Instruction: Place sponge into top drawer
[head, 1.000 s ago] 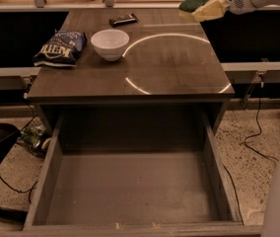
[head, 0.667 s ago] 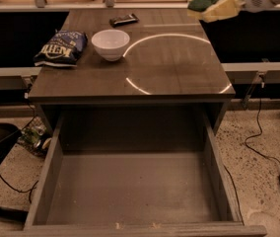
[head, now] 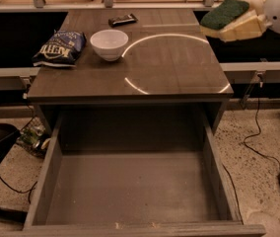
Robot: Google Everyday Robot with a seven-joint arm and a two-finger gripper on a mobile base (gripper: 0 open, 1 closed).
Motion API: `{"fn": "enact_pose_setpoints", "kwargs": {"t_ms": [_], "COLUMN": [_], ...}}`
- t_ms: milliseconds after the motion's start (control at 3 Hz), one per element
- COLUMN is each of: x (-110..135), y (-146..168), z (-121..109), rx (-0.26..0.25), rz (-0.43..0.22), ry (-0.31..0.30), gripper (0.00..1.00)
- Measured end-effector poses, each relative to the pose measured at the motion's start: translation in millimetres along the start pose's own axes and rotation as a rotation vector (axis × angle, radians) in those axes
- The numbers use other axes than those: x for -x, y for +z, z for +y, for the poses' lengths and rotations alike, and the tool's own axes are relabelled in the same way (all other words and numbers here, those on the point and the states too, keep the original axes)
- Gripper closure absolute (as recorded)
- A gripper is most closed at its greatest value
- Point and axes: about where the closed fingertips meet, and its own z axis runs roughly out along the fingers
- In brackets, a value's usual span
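Obs.: sponge [head: 224, 14] sits at about 1 o'clock in the camera view, held in the air past the 3 o'clock edge of the desk [head: 169, 68], green scrub layer up and pale foam beneath. The gripper [head: 244, 24] comes in from 2 o'clock and pinches the sponge at its right-hand end; the white wrist housing is cut off by the frame edge. Top drawer [head: 130, 191] is at 6 o'clock, pulled fully out, grey bottom bare, well apart from the sponge and lower. On the desk: white bowl [head: 109, 43] at 11 o'clock, blue chip bag [head: 61, 48] at 10 o'clock, dark wrapped bar [head: 122, 19] near 12 o'clock, none of them near the gripper. Handling estimate: sponge is light and soft, the foam squashes under the pinch and springs back, and the rough green face grips well. No breakage risk, so a short drop should be harmless. An end grip lets the free end droop or twist, so a hold across the middle of the foam edges would be steadier. Step in hand: carry toward 6 o'clock, lower, release.
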Motion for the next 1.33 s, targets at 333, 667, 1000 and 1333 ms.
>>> {"fn": "enact_pose_setpoints", "kwargs": {"t_ms": [333,667,1000,1333], "x": [-32,-72,-105,-105], "y": [-11,-9,-8,-8], "z": [64,118,161,161], "rx": [0.098,0.244,0.428,0.428], "rz": [0.057,0.103,0.131,0.131], "ry": [-0.066,-0.096,-0.107,-0.107], "gripper": [1.00,1.00,1.00,1.00]}}
